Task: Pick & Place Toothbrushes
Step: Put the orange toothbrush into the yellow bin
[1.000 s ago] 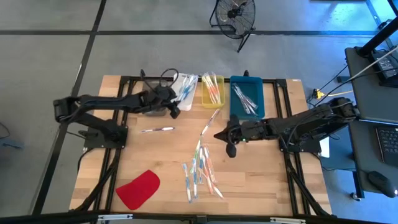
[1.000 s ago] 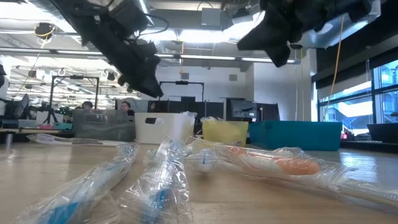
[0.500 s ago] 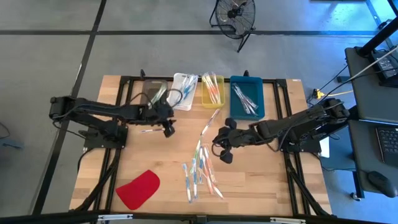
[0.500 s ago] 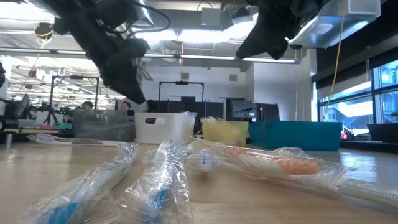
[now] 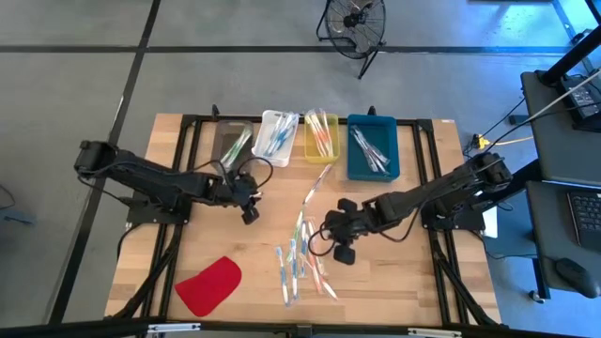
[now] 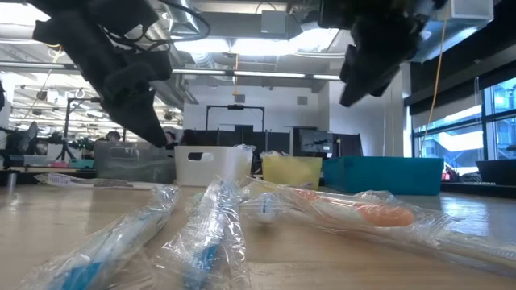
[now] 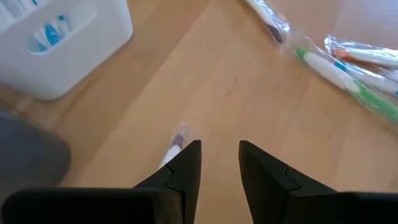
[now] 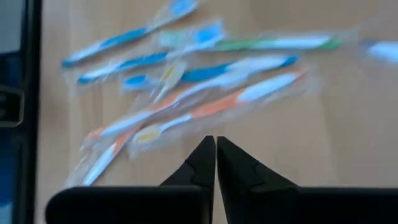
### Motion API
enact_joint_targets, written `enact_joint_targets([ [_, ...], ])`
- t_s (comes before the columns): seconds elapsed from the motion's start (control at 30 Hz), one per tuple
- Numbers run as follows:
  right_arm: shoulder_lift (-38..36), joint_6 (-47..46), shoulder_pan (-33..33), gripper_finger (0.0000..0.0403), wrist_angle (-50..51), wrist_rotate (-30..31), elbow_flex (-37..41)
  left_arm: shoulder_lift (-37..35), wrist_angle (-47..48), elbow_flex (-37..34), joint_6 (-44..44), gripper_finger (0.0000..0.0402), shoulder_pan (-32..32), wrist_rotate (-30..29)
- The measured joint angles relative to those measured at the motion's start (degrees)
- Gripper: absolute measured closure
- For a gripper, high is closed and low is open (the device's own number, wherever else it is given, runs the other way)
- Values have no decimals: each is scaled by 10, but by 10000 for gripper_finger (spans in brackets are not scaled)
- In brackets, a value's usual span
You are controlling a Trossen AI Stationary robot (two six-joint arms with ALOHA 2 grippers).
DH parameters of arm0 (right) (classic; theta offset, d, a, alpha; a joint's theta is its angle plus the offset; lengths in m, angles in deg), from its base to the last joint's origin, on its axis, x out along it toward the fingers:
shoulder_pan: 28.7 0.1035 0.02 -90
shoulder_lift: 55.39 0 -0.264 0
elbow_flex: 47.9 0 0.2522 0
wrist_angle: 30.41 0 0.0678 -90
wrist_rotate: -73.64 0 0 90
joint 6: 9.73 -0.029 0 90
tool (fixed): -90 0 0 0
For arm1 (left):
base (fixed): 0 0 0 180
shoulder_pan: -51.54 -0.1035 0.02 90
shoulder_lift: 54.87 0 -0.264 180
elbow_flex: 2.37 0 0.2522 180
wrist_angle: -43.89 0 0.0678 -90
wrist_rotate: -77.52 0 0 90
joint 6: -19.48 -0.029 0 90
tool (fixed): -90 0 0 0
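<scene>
Several wrapped toothbrushes [image 5: 302, 252] lie flat in a loose pile on the wooden table, also in the right wrist view as the pile [image 8: 186, 81] and close up in the low view [image 6: 242, 217]. My right gripper [image 5: 331, 233] [image 8: 216, 152] hovers shut just right of the pile. One lone toothbrush with a purple part [image 7: 175, 143] lies flat beside my left gripper [image 5: 248, 208] [image 7: 220, 165], which is open and low over the table. One more toothbrush lies farther off. My left gripper comes down at a slant, and one finger [image 7: 185, 167] stands over the lone toothbrush's purple end [image 7: 177, 139]. It does not touch the toothbrush; the finger hides the rest of it.
Along the far edge stand a grey bin [image 5: 230, 143], a white bin [image 5: 279, 134] [image 7: 56, 43], a yellow bin [image 5: 321, 134] and a blue bin [image 5: 372, 145], all holding toothbrushes. A flat red piece [image 5: 208, 286] lies near the near left corner. A fan stands beyond the table.
My left gripper has moved from the bins at the far edge toward the near edge and down toward the lone toothbrush. My right gripper has moved toward the near edge and slightly left, down toward the pile. The toothbrushes have stayed put.
</scene>
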Motion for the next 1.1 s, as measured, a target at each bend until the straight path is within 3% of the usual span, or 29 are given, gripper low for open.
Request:
enact_joint_targets([
  [0.17, 17, -26, 14, 394, 5, -41, 0, 0, 2, -1, 17, 299, 19, -4],
  [0.37, 18, -25, 23, 393, 13, -48, 0, 0, 1, -1, 35, 301, 36, -28],
  [0.77, 17, -24, 19, 320, -50, -16, 1, 0, 2, -1, 58, 302, 71, -49],
  [1.1, 17, -47, -2, 276, -112, -54, 1, 0, 2, -1, 58, 302, 77, -50],
])
